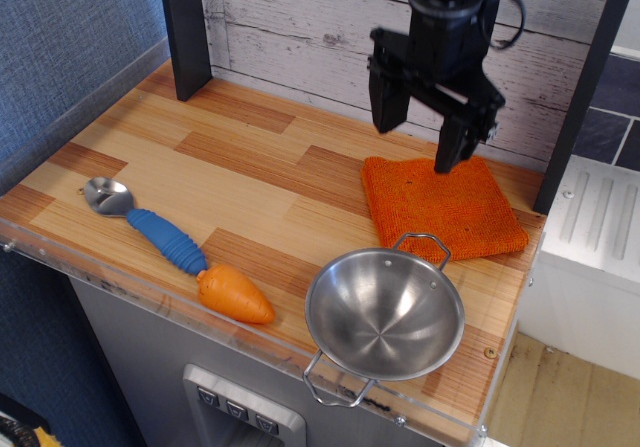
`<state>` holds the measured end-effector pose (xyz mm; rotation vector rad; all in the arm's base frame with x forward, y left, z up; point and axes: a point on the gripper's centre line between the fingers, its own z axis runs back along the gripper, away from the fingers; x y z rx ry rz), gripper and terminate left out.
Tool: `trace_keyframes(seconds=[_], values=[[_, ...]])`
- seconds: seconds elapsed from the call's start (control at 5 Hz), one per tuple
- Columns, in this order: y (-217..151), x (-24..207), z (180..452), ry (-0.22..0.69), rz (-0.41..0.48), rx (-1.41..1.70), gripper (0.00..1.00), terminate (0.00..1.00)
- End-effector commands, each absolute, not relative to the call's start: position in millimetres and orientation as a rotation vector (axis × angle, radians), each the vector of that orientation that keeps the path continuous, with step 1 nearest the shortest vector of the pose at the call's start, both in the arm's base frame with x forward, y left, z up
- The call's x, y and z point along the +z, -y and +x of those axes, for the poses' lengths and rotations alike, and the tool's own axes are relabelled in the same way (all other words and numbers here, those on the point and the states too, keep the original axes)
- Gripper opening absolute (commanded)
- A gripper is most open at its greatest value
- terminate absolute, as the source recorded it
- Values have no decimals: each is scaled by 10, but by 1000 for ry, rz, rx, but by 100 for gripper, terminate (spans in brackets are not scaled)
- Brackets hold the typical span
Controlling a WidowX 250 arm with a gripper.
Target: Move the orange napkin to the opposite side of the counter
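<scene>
End effector: black end effector (417, 145) with two fingers spread wide apart, nothing between them; it hangs over the back right part of the tabletop, above the rear edge of the napkin.
Finger tips: the left-hand tip in the picture is over bare wood just beside the napkin's back left corner; the other tip looks to be over the napkin's rear edge. It does not touch the cloth.
Napkin: flat, roughly square, bright-orange knitted napkin (443, 206), lying flat near the right edge of the tabletop, toward the back right corner, a little rotated to the edges.
Tabletop: wood-plank tabletop (230, 172) in light and dark brown, with a clear acrylic strip along the front edge.
Bowl: round, shiny steel bowl (385, 313) with two wire handles, near the front right corner, upright; its rear handle overlaps the front edge of the napkin in the picture.
Carrot: smooth orange plastic carrot (234, 295) at the front edge, about the middle, lying on its side.
Spoon: spoon with a silver bowl part and a ribbed blue handle (149, 227), near the front left corner; the handle end meets the carrot.
Back wall: whitewashed plank wall (300, 27) behind the tabletop, with a dark post (186, 29) standing at the back left corner.
</scene>
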<state>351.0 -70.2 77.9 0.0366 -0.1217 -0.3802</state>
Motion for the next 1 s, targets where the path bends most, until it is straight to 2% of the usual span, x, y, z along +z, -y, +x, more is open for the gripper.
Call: trace_keyframes(seconds=[0.0,0.4,0.8], values=[[817,629,3691,155,18,-392,100,0],[894,249,3720,108,7,-376,100,0],[740,122,3619,49,58,-359,100,0]])
